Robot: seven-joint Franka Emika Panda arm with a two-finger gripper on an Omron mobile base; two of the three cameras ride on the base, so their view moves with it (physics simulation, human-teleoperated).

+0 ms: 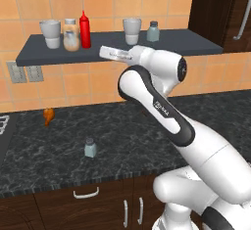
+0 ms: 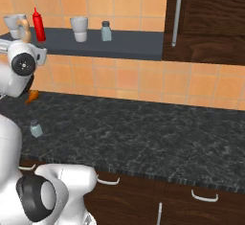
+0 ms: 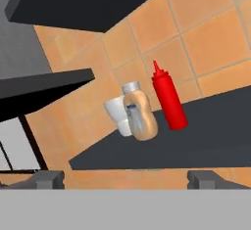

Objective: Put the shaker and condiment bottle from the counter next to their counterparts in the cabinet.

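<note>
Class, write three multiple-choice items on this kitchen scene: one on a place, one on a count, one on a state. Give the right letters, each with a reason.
1. Where does the red condiment bottle stand?
A. on the shelf, beside the orange-tinted jar
B. on the counter
C. in a drawer

2. How many white cups stand on the shelf?
A. one
B. two
C. four

3. How is the pincer?
A. shut on the bottle
B. shut on a cup
C. open, holding nothing

Answers: 1 A, it stands upright next to the jar. 2 B, one cup at the left, another cup near the middle. 3 C, its tips stand wide apart with nothing between them.
</note>
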